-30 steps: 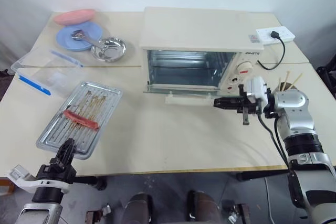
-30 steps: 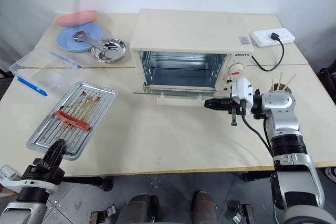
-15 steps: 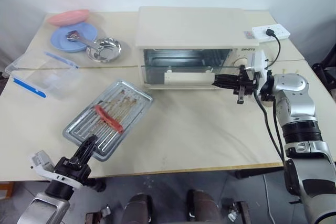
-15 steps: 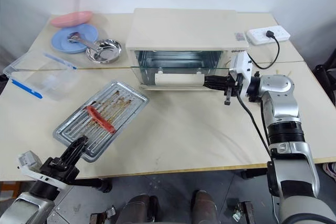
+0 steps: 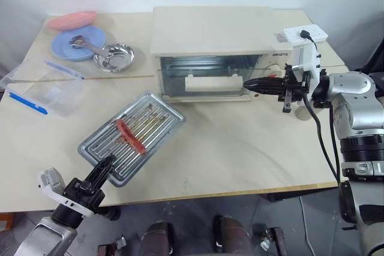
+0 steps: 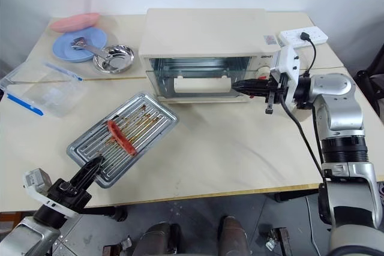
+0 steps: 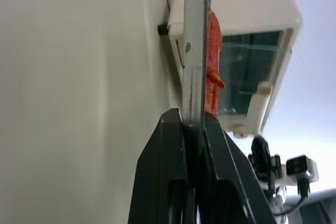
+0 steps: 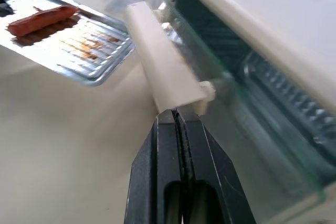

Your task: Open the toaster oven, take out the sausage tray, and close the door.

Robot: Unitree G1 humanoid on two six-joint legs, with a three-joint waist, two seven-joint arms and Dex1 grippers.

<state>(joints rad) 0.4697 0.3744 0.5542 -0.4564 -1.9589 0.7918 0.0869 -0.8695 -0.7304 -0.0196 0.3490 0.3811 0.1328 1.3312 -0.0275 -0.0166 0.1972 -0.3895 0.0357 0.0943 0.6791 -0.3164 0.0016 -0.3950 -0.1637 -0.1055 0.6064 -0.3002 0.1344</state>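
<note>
Flat rectangular silver ribbed tray [image 5: 132, 138] with one red sausage [image 5: 130, 136] out of oven, held near table's front-left edge; left gripper [image 5: 102, 169] jaws clamped on tray's near rim. Extraction looks done.

Glass-windowed cream-framed door [image 5: 207, 80] of cream-white boxy toaster oven [image 5: 213, 37] partly open, tilted outward; clear gap at top. Right gripper [image 5: 251, 83] jaws pressed together, tips under right end of cream bar handle [image 8: 163, 70], touching.

Left to do: seat door closed.
</note>
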